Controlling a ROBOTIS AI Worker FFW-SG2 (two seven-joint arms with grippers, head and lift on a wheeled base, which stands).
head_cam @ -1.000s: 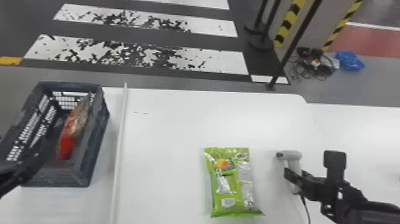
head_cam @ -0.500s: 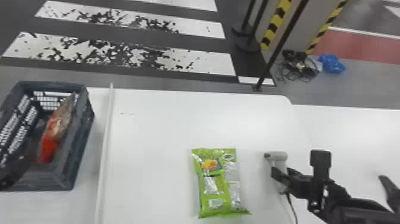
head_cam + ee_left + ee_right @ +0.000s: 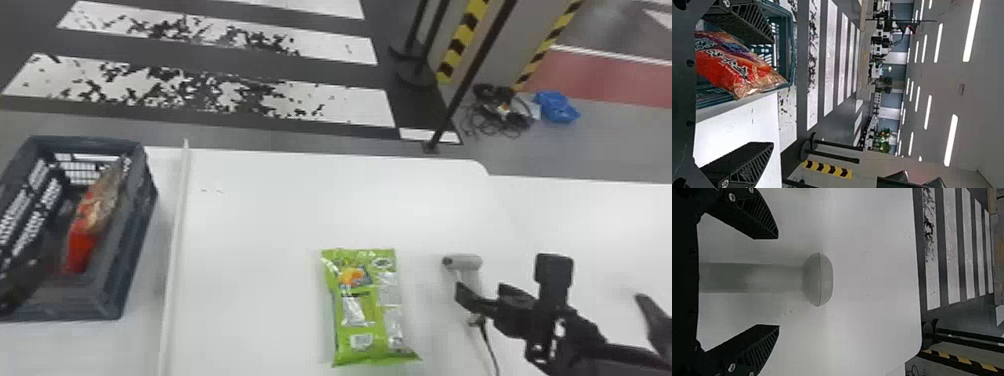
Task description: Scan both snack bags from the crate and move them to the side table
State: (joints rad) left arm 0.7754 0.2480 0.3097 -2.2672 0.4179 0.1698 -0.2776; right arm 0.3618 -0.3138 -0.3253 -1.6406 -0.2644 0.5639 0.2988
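Observation:
At the left edge my left gripper point(image 3: 20, 290) is over the dark crate point(image 3: 137, 235); in its wrist view the open gripper point(image 3: 773, 93) spans widely, the red snack bag point(image 3: 738, 70) lying partly between its fingers, not held. That red bag point(image 3: 92, 220) leans along the crate's right wall. The green snack bag point(image 3: 370, 310) lies flat on the white table. My right gripper point(image 3: 472, 300) is beside the grey scanner point(image 3: 467, 262); from its wrist it is open point(image 3: 778, 282), the fingers apart on either side of the scanner's handle point(image 3: 762, 278).
A thin pale raised strip point(image 3: 176, 250) runs over the table between crate and green bag. The scanner's cable point(image 3: 487, 345) trails toward the front. A white surface point(image 3: 590, 215) continues to the right. Beyond the table's far edge stand a black pole point(image 3: 465, 90) and stanchions.
The head view has turned right, so the table scene sits farther left. Relative to the crate, my left gripper has hardly moved. The right wrist sits slightly farther right of the scanner.

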